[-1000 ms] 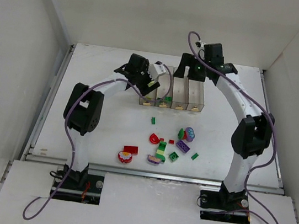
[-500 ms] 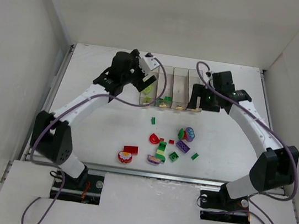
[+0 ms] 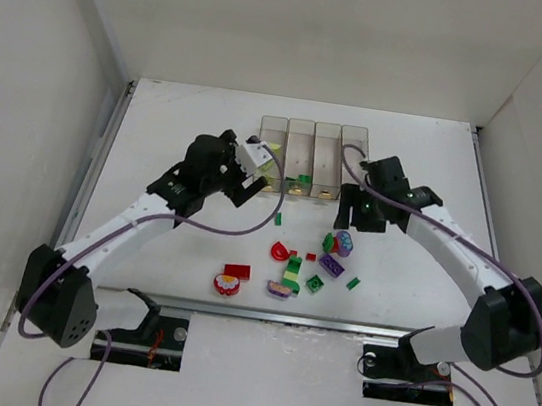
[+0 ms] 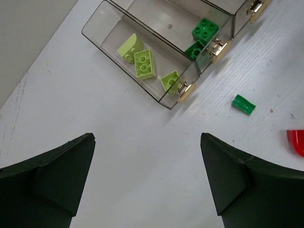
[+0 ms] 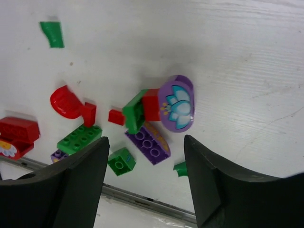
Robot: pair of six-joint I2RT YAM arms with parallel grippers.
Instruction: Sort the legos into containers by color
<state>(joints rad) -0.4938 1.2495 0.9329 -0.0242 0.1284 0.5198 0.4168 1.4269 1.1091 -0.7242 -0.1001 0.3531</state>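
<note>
Though the top cam blurs bin contents, the L wrist cam shows three yellow-green legos in the end bin of the containers at 12 o'clock, with two green ones next door. L pincer and R pincer gape wide, both empty; R hangs above the lotus-print purple piece. White surface, white walls.

Top camera overlooks all; left wrist looks closely down on the containers, right wrist on legos near them.
</note>
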